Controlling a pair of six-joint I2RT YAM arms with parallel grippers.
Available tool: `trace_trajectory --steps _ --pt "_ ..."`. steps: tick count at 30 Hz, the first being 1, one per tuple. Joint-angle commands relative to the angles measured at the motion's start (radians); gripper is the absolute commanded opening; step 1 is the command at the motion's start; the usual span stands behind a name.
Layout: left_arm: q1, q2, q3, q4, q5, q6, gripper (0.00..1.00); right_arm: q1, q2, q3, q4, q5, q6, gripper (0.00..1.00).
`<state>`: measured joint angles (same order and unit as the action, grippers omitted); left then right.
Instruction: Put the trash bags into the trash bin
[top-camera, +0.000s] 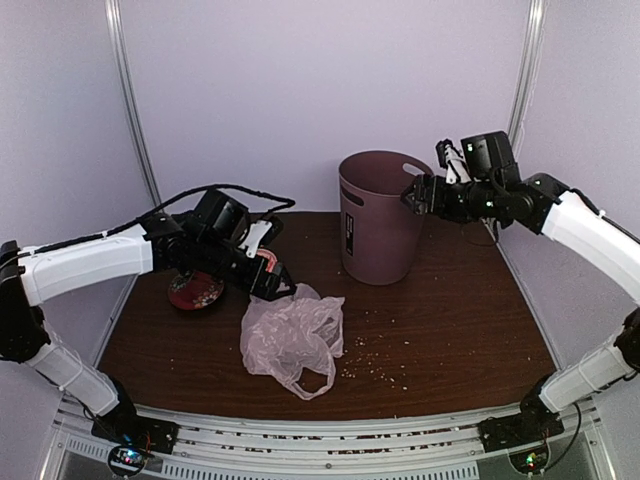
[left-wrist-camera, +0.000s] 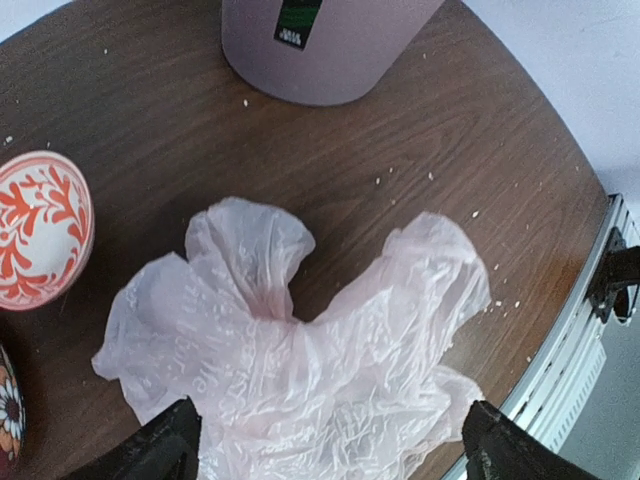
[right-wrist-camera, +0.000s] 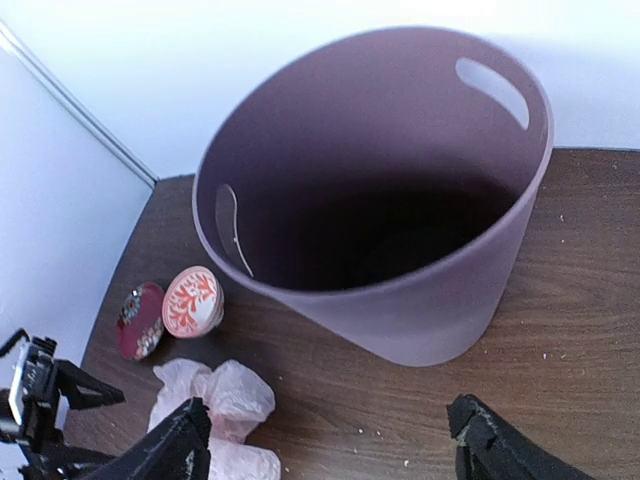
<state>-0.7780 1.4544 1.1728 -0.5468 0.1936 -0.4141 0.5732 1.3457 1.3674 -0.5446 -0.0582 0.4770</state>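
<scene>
From above, the trash bag lay crumpled on the tabletop, lower middle. The trash bin stood upper middle. In the left wrist view, the left hand was wide over the bag. In the right wrist view, the right hand was wide near the bin.

Left arm, right arm: white shells, black joints, black cables.

Trash bag: thin, crinkled, translucent pale pink, faint lettering; lies crumpled, lower centre of top view. Trash bin: mauve-brown, round, tapered, handle slots at rim, black side label; upright, centre-right, apart from bag.
</scene>
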Motion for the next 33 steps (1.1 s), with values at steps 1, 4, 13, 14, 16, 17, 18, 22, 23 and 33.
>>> trace_trajectory --steps 1,4,13,14,16,17,18,22,23,33 --pt "0.000 0.038 0.091 0.085 -0.026 -0.055 0.94 0.002 0.099 0.195 -0.091 0.128 0.089 0.84" --pt "0.001 0.045 0.088 0.117 -0.033 -0.086 0.93 0.002 0.196 0.319 -0.182 0.207 0.132 0.86" --pt "0.000 0.030 0.055 0.120 -0.045 -0.095 0.92 -0.034 0.391 0.577 -0.373 0.344 0.248 0.82" --pt "-0.001 0.027 0.050 0.120 -0.046 -0.093 0.92 -0.040 0.401 0.587 -0.376 0.347 0.252 0.81" --pt "0.001 0.022 0.041 0.120 -0.047 -0.093 0.92 -0.054 0.412 0.598 -0.373 0.350 0.251 0.79" --pt "0.000 0.021 0.035 0.120 -0.048 -0.093 0.92 -0.062 0.420 0.603 -0.373 0.348 0.250 0.78" --pt "0.000 0.020 0.030 0.119 -0.048 -0.095 0.92 -0.074 0.430 0.610 -0.375 0.336 0.247 0.76" --pt "0.001 0.016 0.014 0.121 -0.051 -0.097 0.92 -0.124 0.479 0.619 -0.370 0.272 0.240 0.66" --pt "0.001 0.013 0.011 0.124 -0.053 -0.097 0.92 -0.134 0.490 0.625 -0.370 0.262 0.236 0.65" --pt "0.001 0.001 -0.019 0.134 -0.071 -0.092 0.91 -0.178 0.544 0.708 -0.386 0.200 0.194 0.28"
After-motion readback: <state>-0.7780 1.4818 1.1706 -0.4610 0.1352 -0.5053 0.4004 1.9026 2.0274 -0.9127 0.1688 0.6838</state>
